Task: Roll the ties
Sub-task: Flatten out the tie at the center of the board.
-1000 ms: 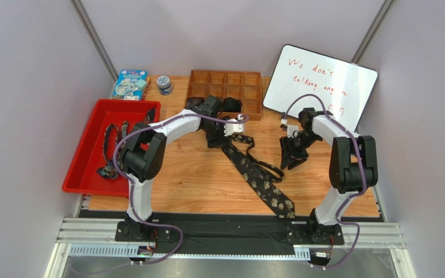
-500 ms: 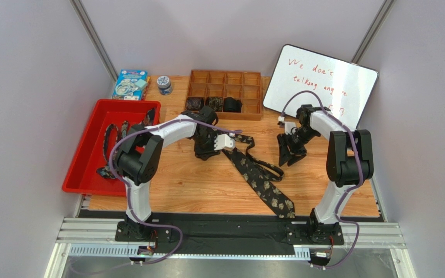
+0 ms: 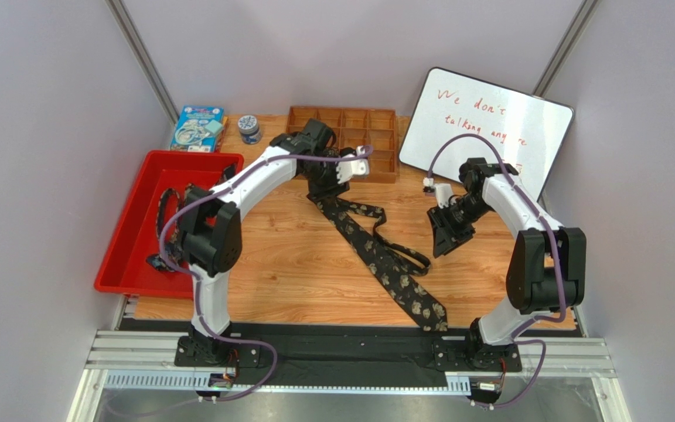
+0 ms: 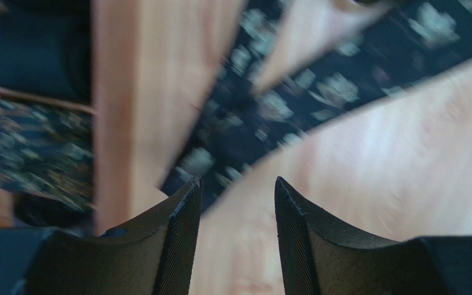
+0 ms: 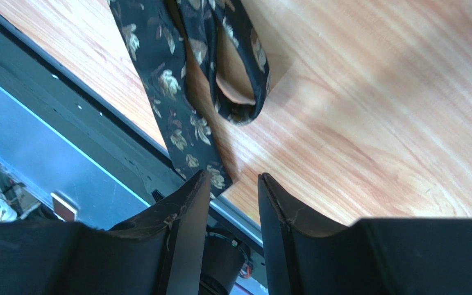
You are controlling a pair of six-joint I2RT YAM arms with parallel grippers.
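A dark floral tie [image 3: 391, 273] lies unrolled and slanting across the wooden table, with a loop of its narrow end beside it. My left gripper [image 3: 322, 186] hovers over the tie's far end, by the brown organizer tray [image 3: 376, 132]. In the left wrist view it [image 4: 237, 184] is open and empty, with the blurred tie [image 4: 269, 110] ahead and a coiled tie [image 4: 41, 147] in a compartment at the left. My right gripper [image 3: 443, 244] is right of the tie. In the right wrist view it [image 5: 232, 175] is open and empty above the table's near edge, with the tie [image 5: 171, 86] ahead.
A red tray [image 3: 130, 242] at the left holds more ties [image 3: 169, 220]. A whiteboard [image 3: 486, 127] leans at the back right. A blue box [image 3: 198, 127] and a small jar [image 3: 249, 128] stand at the back left.
My left gripper has swung from the middle of the table back toward the organizer tray, covering its front compartments. My right arm has shifted a little to the right.
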